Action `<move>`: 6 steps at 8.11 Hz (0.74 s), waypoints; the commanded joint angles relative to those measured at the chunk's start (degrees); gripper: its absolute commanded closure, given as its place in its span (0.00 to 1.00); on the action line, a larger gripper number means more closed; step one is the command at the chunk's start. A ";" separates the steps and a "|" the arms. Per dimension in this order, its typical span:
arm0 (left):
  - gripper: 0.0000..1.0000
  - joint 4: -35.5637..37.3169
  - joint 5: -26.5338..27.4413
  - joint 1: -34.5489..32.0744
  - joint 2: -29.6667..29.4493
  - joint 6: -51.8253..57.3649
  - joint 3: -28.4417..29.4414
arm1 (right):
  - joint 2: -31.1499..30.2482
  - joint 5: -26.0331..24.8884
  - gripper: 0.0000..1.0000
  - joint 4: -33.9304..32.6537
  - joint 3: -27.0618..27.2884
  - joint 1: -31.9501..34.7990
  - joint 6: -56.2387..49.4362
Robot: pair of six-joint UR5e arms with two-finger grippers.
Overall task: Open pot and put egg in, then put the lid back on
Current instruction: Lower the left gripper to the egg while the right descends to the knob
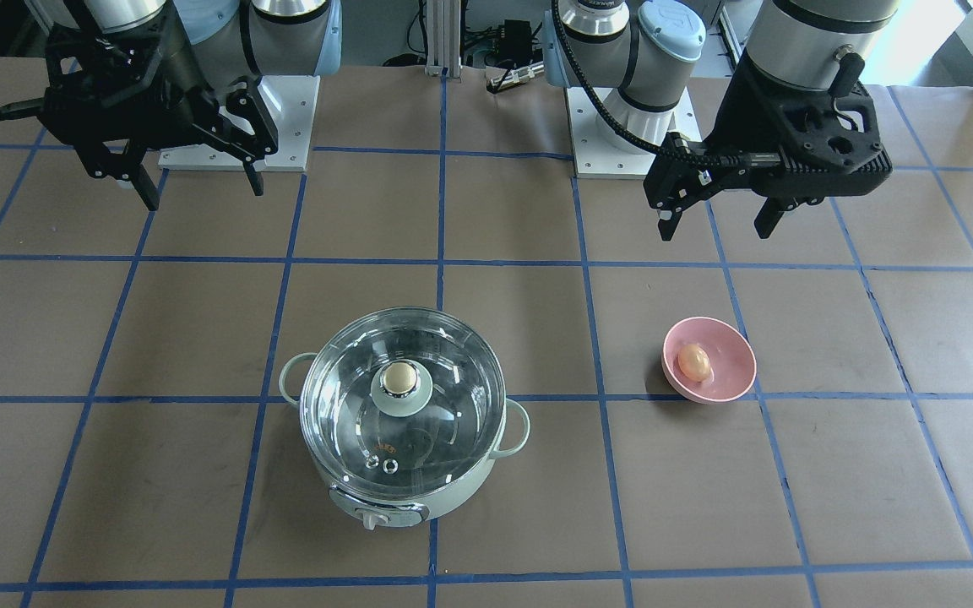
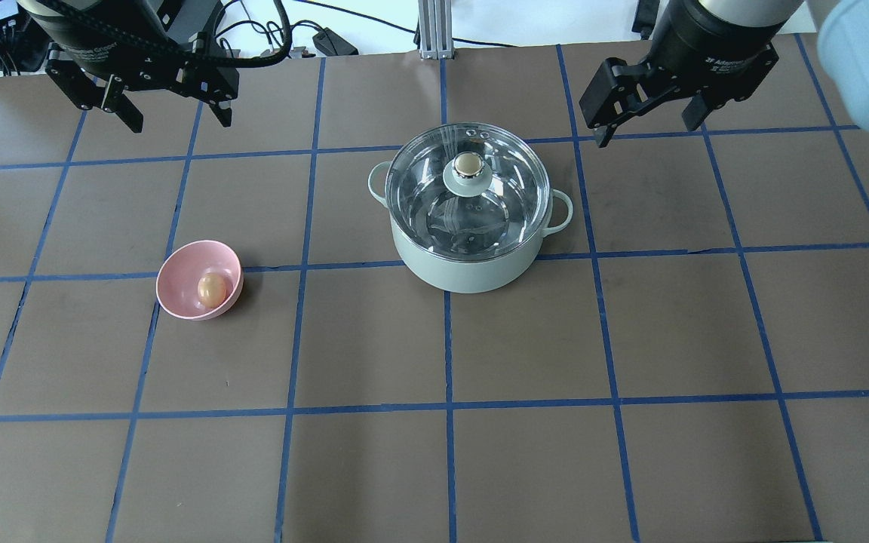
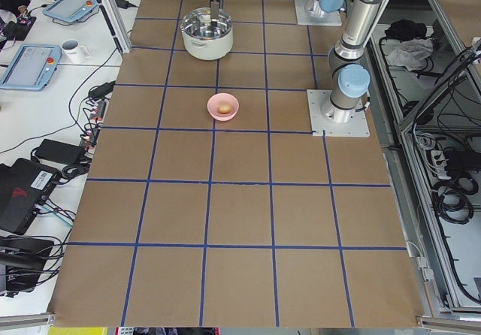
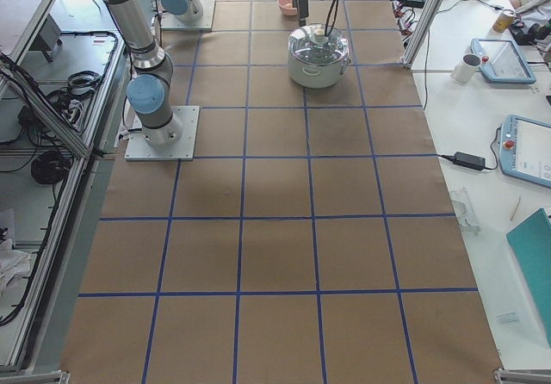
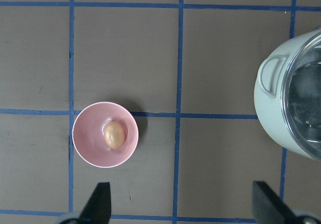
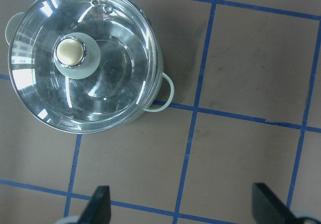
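Note:
The pale mint-green pot (image 2: pixel 472 273) stands near the table's middle with the clear glass lid (image 2: pixel 427 188) closed on it, beige knob (image 2: pixel 468 164) up. The tan egg (image 2: pixel 211 289) lies in a pink bowl (image 2: pixel 178 280) to the pot's left. My left gripper (image 2: pixel 180 121) is open and empty, high above the table behind the bowl. Its wrist view looks down on the egg (image 5: pixel 114 134) and the pot's edge (image 5: pixel 271 113). My right gripper (image 2: pixel 646 128) is open and empty, behind and to the right of the pot. Its wrist view shows the lid (image 6: pixel 115 88).
The table is covered in brown paper (image 2: pixel 434 467) with a blue tape grid. The arms' white base plates (image 1: pixel 284 118) are at the robot's side. Side benches hold tablets, a mug (image 3: pixel 74 49) and cables, off the work surface.

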 commanded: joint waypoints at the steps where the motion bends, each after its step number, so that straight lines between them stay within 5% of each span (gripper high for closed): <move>1: 0.00 0.06 0.03 0.29 0.00 -0.07 0.00 | 0.01 -0.01 0.00 -0.31 0.00 -0.09 0.11; 4: 0.00 0.32 0.64 1.08 -1.39 0.36 0.00 | 2.63 0.44 0.00 -2.41 -1.57 0.35 4.82; 6: 0.00 1.97 0.47 8.32 -1.40 6.02 -4.89 | 7.97 -0.26 0.00 -8.08 -2.98 5.41 15.79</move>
